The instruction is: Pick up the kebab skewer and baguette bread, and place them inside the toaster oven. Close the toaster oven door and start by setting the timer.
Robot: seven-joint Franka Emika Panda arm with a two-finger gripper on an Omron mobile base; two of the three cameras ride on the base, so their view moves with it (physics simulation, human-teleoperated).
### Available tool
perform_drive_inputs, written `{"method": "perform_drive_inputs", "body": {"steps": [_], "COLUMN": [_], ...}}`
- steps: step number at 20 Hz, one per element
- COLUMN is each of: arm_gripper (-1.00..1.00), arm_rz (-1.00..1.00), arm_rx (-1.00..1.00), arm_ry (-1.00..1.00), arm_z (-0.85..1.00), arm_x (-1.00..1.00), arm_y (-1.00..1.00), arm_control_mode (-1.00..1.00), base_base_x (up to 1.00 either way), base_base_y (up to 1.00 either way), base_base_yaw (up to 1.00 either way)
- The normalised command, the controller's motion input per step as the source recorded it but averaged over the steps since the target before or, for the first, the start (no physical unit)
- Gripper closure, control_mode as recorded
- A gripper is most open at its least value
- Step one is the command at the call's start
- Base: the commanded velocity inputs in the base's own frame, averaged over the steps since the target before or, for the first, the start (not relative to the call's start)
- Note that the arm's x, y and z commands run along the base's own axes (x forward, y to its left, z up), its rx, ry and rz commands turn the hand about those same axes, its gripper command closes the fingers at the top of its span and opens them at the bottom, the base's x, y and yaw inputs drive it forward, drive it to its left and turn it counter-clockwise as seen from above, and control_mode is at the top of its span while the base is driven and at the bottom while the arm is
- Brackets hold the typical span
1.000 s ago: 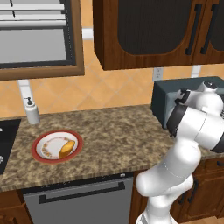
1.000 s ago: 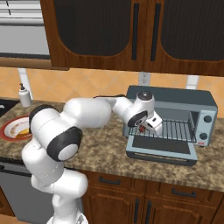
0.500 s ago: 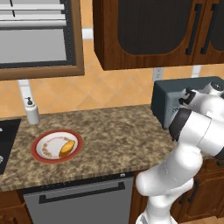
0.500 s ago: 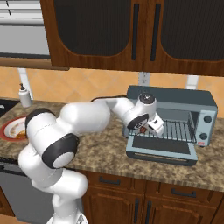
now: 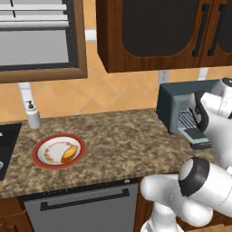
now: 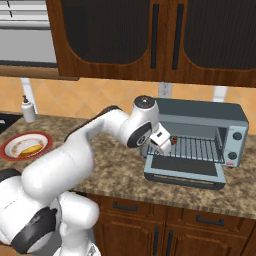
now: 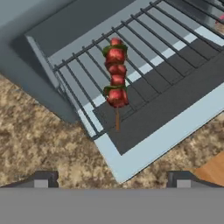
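The end effector point(image 7: 112, 179) hangs with fingers spread apart, gripping nothing. Just ahead of it, the kebab skewer point(image 7: 116, 78) lies on the toaster oven point(image 6: 210, 120) rack.

A red-rimmed white plate point(image 5: 58, 151) is sitting on the speckled granite counter point(image 5: 122, 142), well left of centre; a white soap dispenser point(image 5: 32, 114) is standing upright near the tiled wall behind it; dark wooden cabinets point(image 6: 150, 37) are hanging overhead; a grey dishwasher front point(image 5: 81, 210) is showing below the counter; a wood-framed window point(image 5: 41, 38) is sitting upper left.
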Motion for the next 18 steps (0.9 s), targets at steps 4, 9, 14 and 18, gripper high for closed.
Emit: {"method": "perform_drive_inputs", "body": {"steps": [4, 9, 14, 18], "arm_gripper": [-1.0, -1.0, -1.0, -1.0], "arm_rz": [0.0, 0.0, 0.0, 0.01], "arm_rx": [0.0, -0.01, -0.01, 0.0], "arm_ry": [0.06, 0.01, 0.03, 0.1], "arm_z": [0.3, 0.18, 0.13, 0.13], "arm_x": [-0.79, -0.31, 0.06, 0.08], "arm_y": [1.0, 1.0, 1.0, 1.0], "arm_control_mode": [-1.0, -1.0, -1.0, -1.0], "base_base_x": [0.0, 0.0, 0.0, 0.0], "base_base_y": [0.0, 0.0, 0.0, 0.0], "base_base_yaw": [0.0, 0.0, 0.0, 0.0]}}
